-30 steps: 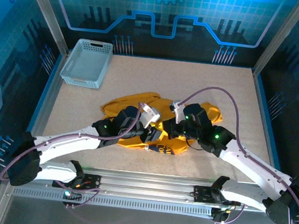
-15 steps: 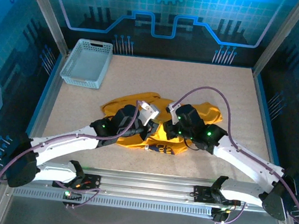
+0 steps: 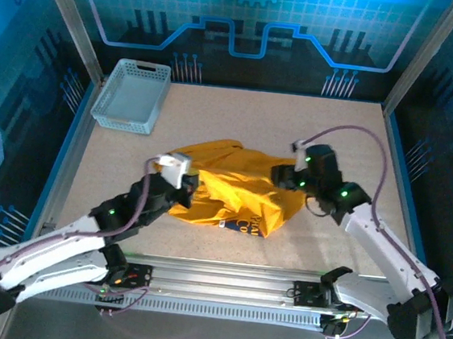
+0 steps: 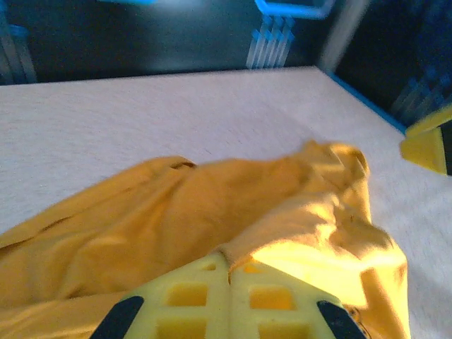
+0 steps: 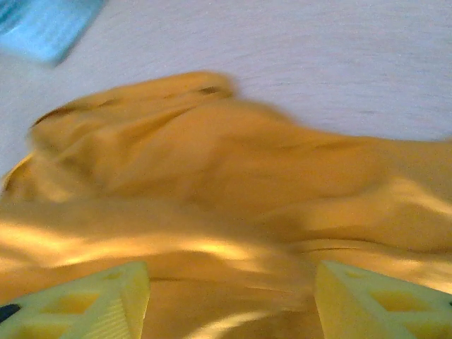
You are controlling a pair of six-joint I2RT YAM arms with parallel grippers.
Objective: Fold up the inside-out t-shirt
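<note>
Nearest the arms' bases, a strip of dark-and-white print (image 3: 245,225) shows along the near edge of the inside-out t-shirt (image 3: 228,195), which lies crumpled in the middle of the desk (image 3: 343,141). The left claw (image 3: 190,188) sits at the shirt's left end. In the left wrist view its two fingers (image 4: 191,300) are pressed together, with a fold of the mustard cloth pinched at their tips. The right claw (image 3: 277,175) is at the shirt's right end. In the right wrist view its fingers (image 5: 106,296) stand apart just over the cloth, with nothing gripped between them. Between the two claws the shirt is drawn out into a long, wrinkled band, with a raised hump towards the back. Farther off, at the desk's far left corner and well apart from the shirt, stands a light grey lattice basket (image 3: 120,122), upright.
</note>
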